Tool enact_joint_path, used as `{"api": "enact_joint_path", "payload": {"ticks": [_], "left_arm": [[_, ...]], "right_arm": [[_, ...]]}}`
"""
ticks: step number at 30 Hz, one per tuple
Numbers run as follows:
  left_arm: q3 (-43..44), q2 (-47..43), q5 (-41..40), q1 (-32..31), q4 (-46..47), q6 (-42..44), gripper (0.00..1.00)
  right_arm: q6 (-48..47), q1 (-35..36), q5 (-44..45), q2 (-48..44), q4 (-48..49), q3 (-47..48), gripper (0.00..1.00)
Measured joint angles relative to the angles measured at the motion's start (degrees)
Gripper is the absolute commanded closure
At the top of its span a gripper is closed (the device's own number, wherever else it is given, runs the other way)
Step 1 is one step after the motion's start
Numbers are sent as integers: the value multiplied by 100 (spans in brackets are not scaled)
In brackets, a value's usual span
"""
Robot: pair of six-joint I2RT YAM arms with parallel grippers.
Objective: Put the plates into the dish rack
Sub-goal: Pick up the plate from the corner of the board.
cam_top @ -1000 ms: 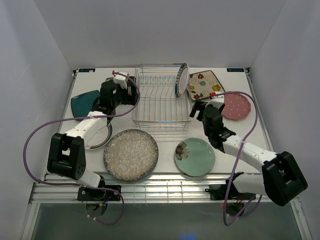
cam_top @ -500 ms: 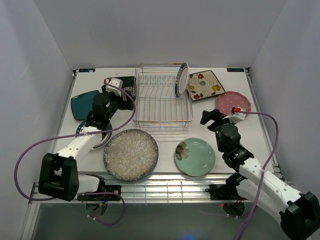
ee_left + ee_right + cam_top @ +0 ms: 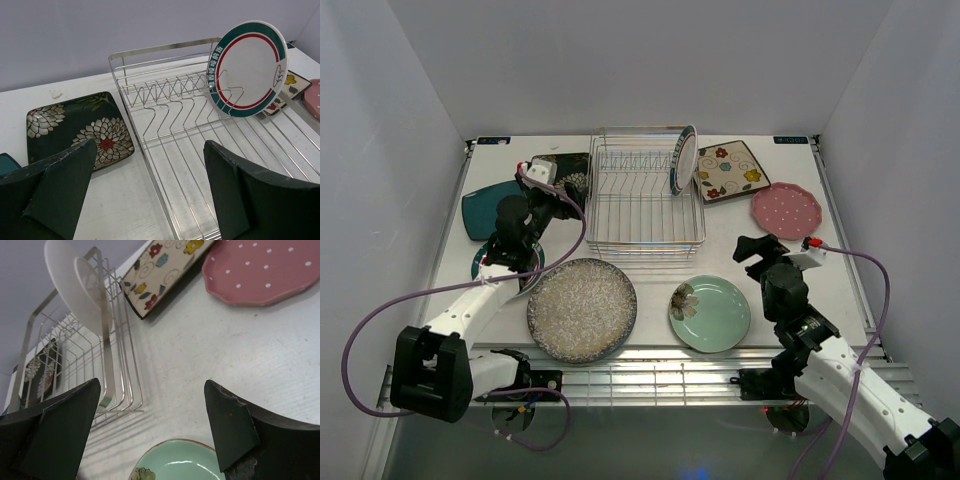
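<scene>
The left pincer (image 3: 149, 160) gapes wide and empty, facing the dish rack (image 3: 165, 125) (one teal-rimmed plate (image 3: 248, 67) stands in it); the right pincer (image 3: 152, 395), equally wide and empty, hovers near the mint green plate (image 3: 712, 315).

Silver wire dish rack (image 3: 642, 242) at table's rear centre, white teal-rimmed round plate (image 3: 683, 160) upright at its right end. Flat on table:
- Right of rack: cream floral square plate (image 3: 730, 170), pink dotted plate (image 3: 786, 210).
- Left of rack: black floral square plate (image 3: 568, 166), teal plate (image 3: 482, 207), second teal-rimmed plate (image 3: 480, 265), partly hidden.
- Front edge: large grey speckled round plate (image 3: 582, 308), mint green floral plate (image 3: 710, 313).
</scene>
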Motion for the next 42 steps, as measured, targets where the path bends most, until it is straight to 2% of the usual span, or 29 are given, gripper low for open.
{"api": "enact_joint_path", "payload": {"ticks": [5, 14, 19, 24, 30, 37, 42], "left_arm": [[-87, -120, 66, -2, 7, -44, 2], [-186, -275, 216, -2, 70, -111, 2], [-343, -365, 321, -2, 160, -131, 2], [-442, -481, 304, -2, 299, -116, 2], [-511, -592, 286, -2, 485, -63, 2], [-516, -592, 243, 0, 560, 20, 2], [-540, -592, 254, -2, 562, 42, 2]], "right_arm": [[461, -7, 76, 472, -595, 251, 10], [920, -177, -216, 1445, -881, 951, 10], [1106, -627, -409, 1858, -914, 1255, 10], [1093, -1521, -1158, 2986, -824, 1853, 10], [1193, -2282, -2282, 4330, -55, 2162, 10], [1742, -2312, -2868, 5471, 885, 2448, 10], [2212, -2345, -2907, 6028, 1574, 2465, 10]]}}
